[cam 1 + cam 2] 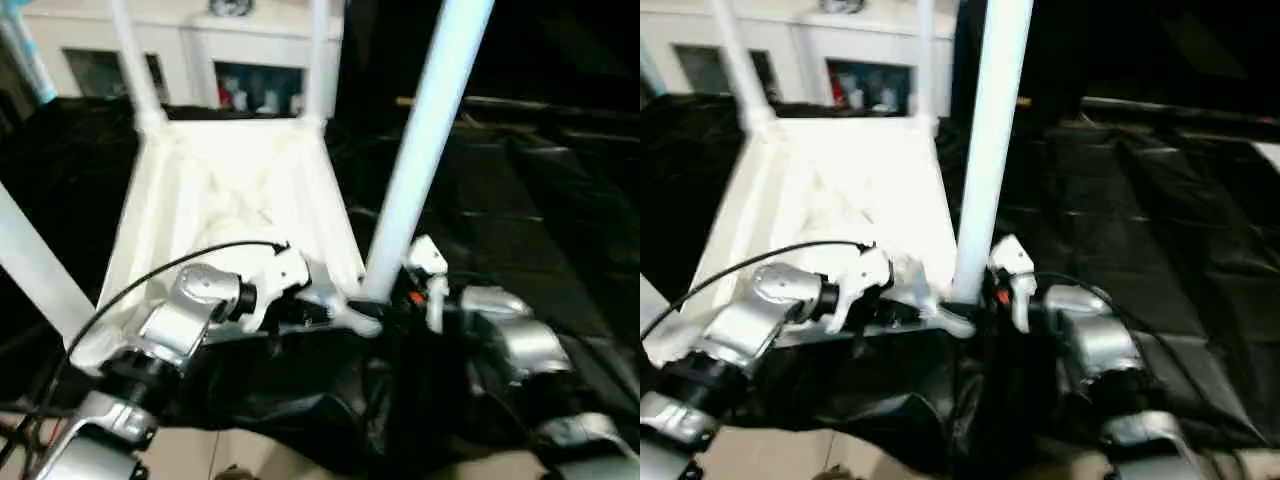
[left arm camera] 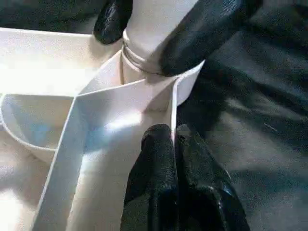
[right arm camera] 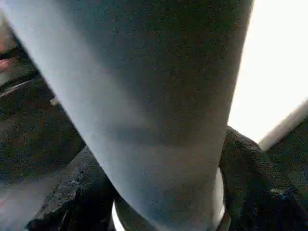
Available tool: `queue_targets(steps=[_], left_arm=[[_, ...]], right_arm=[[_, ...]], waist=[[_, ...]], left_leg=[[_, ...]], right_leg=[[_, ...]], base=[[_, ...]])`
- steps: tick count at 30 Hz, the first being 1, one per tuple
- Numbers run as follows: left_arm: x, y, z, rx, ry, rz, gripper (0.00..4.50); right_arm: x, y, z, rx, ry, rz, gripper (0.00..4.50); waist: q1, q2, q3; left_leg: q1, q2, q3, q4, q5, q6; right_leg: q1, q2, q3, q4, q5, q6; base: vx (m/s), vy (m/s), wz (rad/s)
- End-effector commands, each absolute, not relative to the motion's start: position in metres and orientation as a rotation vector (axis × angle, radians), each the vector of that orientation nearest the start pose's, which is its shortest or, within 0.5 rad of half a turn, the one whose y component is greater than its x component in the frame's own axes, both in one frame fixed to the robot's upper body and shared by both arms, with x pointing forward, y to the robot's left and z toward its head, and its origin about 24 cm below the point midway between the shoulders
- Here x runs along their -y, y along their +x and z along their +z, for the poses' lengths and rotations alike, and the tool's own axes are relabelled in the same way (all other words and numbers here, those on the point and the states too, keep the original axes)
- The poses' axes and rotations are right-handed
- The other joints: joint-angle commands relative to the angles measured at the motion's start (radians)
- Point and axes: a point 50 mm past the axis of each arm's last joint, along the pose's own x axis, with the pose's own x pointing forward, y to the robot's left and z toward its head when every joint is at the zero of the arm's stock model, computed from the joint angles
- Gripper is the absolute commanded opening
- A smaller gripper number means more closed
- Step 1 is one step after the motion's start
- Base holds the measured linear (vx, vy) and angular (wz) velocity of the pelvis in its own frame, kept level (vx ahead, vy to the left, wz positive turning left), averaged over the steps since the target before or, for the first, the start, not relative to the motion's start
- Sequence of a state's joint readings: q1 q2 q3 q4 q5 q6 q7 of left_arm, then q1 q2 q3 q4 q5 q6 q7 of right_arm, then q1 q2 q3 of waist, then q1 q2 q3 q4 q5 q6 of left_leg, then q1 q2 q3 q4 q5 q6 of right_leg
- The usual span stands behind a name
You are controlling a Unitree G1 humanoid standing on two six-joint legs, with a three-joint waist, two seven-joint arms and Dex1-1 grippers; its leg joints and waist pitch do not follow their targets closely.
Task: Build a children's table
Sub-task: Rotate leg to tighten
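Left wrist view showed my left gripper (image 2: pixel 174 144) pinched shut on the upturned table's (image 1: pixel 235 190) rim, my right gripper (image 2: pixel 159 29) clasping the near leg (image 1: pixel 425 140) at its socket; black sheeting (image 1: pixel 540 200) underneath.

My right gripper (image 2: pixel 159 29) brackets the foot of the near-right leg (image 1: pixel 425 140), so that corner of the upturned table (image 1: pixel 240 190) is blocked. My left gripper (image 2: pixel 180 183), pinched on the near rim, closes off the near edge. Between the four legs the ribbed underside lies open. Black sheeting (image 1: pixel 540 200) along the right edge is free.
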State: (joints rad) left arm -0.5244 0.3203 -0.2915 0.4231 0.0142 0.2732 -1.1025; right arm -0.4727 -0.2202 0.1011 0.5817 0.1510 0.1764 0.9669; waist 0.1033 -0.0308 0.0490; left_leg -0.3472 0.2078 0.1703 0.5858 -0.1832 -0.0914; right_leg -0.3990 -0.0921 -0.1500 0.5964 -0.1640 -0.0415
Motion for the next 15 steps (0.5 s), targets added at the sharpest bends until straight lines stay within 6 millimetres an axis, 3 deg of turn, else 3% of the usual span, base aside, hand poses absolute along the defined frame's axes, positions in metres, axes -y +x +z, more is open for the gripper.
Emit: queue_targets(steps=[1,2,3,8,11,12,14,15], left_arm=[[-0.086,0.318,0.075,-0.312,0.300,-1.254,0.00],[-0.082,0.323,0.075,-0.307,0.299,-1.206,0.00],[-0.078,0.327,0.075,-0.303,0.300,-1.167,0.00],[-0.066,0.340,0.077,-0.299,0.283,-1.013,0.00],[-0.060,0.341,0.078,-0.291,0.285,-1.001,0.00],[-0.059,0.340,0.078,-0.290,0.287,-1.007,0.00],[-0.060,0.339,0.078,-0.289,0.288,-1.018,0.00],[-0.061,0.339,0.077,-0.287,0.292,-1.026,0.00]], right_arm=[[0.109,0.310,0.014,-0.412,0.015,0.963,2.57],[0.105,0.314,0.013,-0.409,0.031,0.881,2.56],[0.102,0.318,0.012,-0.410,0.041,0.823,2.56],[0.088,0.331,0.011,-0.408,0.058,0.615,2.56],[0.071,0.332,0.015,-0.370,0.074,0.631,2.56],[0.066,0.331,0.016,-0.355,0.082,0.651,2.91],[0.059,0.329,0.020,-0.328,0.104,0.698,2.91],[0.058,0.328,0.021,-0.324,0.115,0.718,3.29]], waist=[[-0.004,-0.003,-0.058],[-0.006,-0.003,-0.060],[-0.011,-0.002,-0.061],[-0.011,0.000,-0.067],[-0.011,0.001,-0.071],[-0.010,0.002,-0.071],[-0.009,0.001,-0.070],[-0.009,0.000,-0.070]], left_leg=[[0.000,0.025,-0.009,-0.067,-0.234,0.014],[0.000,0.024,-0.011,-0.066,-0.232,0.013],[0.003,0.024,-0.010,-0.066,-0.227,0.014],[-0.002,0.027,-0.009,-0.066,-0.189,0.022],[-0.007,0.029,-0.007,-0.065,-0.137,0.032],[-0.007,0.028,-0.006,-0.065,-0.133,0.039],[-0.008,0.027,-0.003,-0.065,-0.135,0.051],[-0.008,0.028,-0.003,-0.066,-0.138,0.052]], right_leg=[[0.055,-0.076,0.061,-0.102,-0.485,-0.064],[0.055,-0.077,0.059,-0.105,-0.502,-0.049],[0.050,-0.075,0.062,-0.105,-0.492,-0.050],[0.054,-0.076,0.065,-0.092,-0.406,-0.075],[0.055,-0.072,0.071,-0.075,-0.276,-0.112],[0.057,-0.072,0.071,-0.071,-0.248,-0.123],[0.060,-0.072,0.072,-0.072,-0.239,-0.131],[0.061,-0.074,0.072,-0.073,-0.245,-0.131]], base=[[0.000,0.000,0.00],[0.000,0.000,0.00],[0.000,0.000,0.00],[0.000,0.000,0.00],[0.000,0.000,0.00],[0.000,0.000,0.00],[0.000,0.000,0.00],[0.000,0.000,0.00]])
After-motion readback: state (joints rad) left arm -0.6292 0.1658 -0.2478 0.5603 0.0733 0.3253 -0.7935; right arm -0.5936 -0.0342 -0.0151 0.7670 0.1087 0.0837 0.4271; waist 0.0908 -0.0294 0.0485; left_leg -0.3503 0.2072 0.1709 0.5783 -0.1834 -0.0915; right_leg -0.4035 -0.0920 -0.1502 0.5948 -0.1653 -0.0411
